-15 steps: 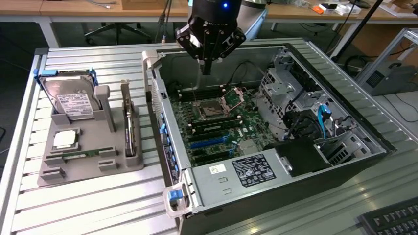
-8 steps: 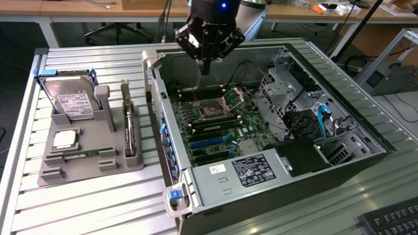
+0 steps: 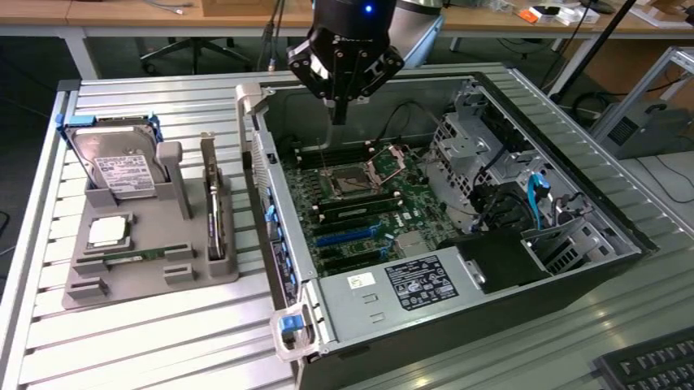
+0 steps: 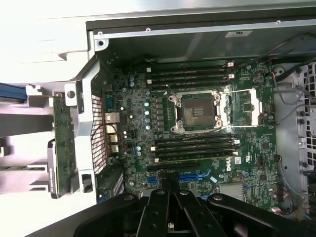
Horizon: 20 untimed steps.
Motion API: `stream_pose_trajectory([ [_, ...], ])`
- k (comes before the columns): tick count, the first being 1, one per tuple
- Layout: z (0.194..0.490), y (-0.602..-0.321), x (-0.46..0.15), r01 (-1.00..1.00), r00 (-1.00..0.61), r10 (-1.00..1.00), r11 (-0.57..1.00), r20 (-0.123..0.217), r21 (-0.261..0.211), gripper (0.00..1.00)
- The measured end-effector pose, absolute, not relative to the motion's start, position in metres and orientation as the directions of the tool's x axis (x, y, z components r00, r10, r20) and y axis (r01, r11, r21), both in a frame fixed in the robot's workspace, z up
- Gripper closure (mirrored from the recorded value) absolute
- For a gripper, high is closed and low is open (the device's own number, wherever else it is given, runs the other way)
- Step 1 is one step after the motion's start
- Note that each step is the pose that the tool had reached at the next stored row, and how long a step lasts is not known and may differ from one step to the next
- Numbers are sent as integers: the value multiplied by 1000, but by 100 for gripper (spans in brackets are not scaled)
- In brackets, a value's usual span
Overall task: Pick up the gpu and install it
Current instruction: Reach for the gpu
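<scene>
While your jaws hang together, empty, over the computer case, gpu stands edgewise in the grey holder | exterior view's left of jaws | long axis parallel to case wall

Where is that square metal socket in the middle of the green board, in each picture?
Exterior view: the processor socket sits near mid-picture on the green board, between two banks of black memory slots.
Wrist view: the processor socket lies near the picture's middle, again between the memory slots.
Shared landmark: the blue expansion slot, just past one bank of memory slots from the socket.
</scene>
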<state>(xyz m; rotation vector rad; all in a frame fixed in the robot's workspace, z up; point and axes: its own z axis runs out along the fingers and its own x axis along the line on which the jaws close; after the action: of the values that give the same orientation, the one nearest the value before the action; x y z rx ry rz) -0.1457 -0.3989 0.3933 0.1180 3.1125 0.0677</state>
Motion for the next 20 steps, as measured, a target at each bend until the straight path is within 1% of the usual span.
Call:
stream_pose_trajectory([
  [20, 393, -399, -150, 75, -997, 76, 996, -24, 44, 89],
])
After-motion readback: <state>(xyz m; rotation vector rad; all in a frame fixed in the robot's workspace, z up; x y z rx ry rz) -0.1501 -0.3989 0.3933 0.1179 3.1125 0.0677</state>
